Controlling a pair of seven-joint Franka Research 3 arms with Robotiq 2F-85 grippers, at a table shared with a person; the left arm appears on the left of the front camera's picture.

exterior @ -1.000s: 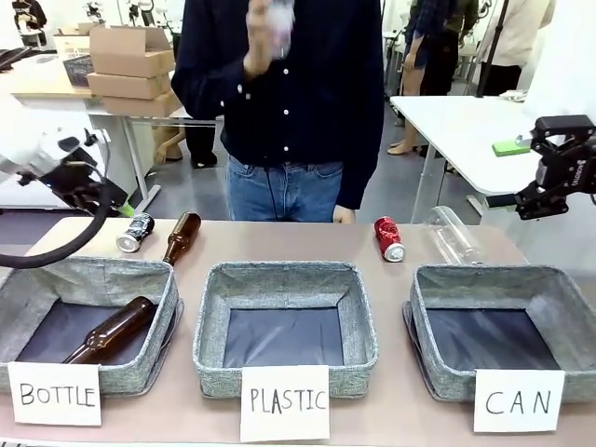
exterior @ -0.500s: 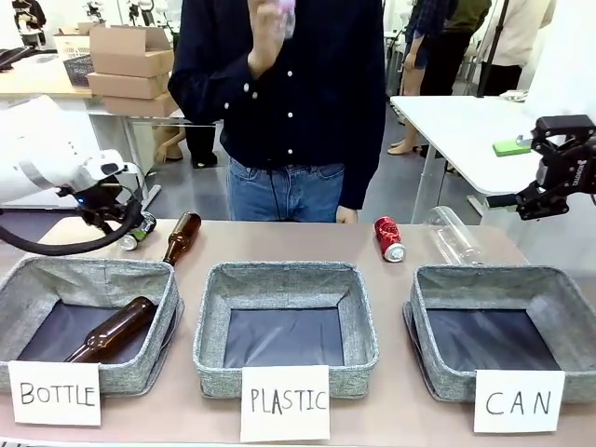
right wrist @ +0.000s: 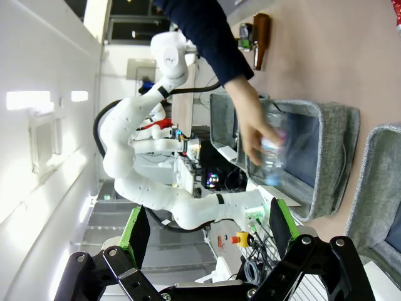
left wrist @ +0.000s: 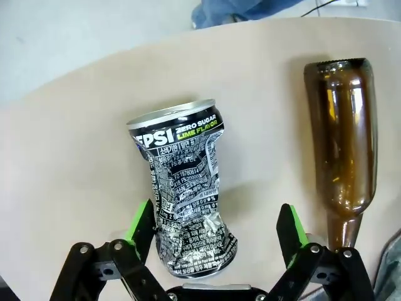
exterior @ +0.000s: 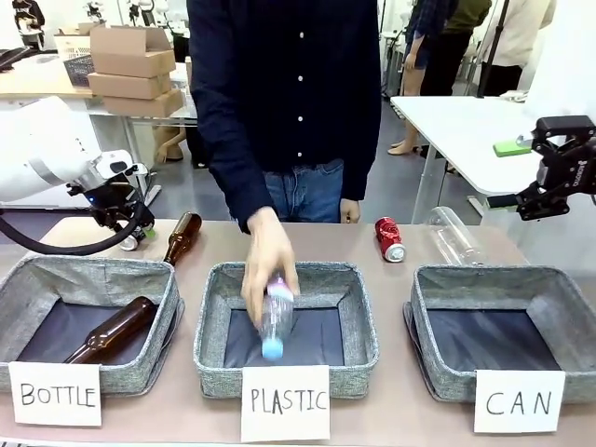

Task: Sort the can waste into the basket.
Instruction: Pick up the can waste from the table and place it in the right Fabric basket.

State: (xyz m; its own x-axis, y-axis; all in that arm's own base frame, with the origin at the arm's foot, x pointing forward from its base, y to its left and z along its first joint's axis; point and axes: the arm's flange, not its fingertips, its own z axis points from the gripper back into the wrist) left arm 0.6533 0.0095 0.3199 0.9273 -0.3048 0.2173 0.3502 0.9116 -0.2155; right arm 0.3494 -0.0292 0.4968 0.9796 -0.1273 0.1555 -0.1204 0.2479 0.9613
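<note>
Tabletop (left wrist: 75, 163): dark can (left wrist: 183, 188) lying, rim pointing away, between spread left tool (left wrist: 216, 229) fingers; right tool (right wrist: 207, 235) spread.

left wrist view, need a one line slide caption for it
Open left gripper straddling a dented dark can on the table, brown glass bottle lying beside.

Grey floor (exterior: 391, 191) beyond the tan counter (exterior: 307, 244) — stacked brown cardboard boxes (exterior: 130, 63) far left, white rectangular side table (exterior: 461, 126) right.

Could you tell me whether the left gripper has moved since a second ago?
Yes. The left gripper has swung rightward and down toward the dark can, nearer the brown bottle.
</note>
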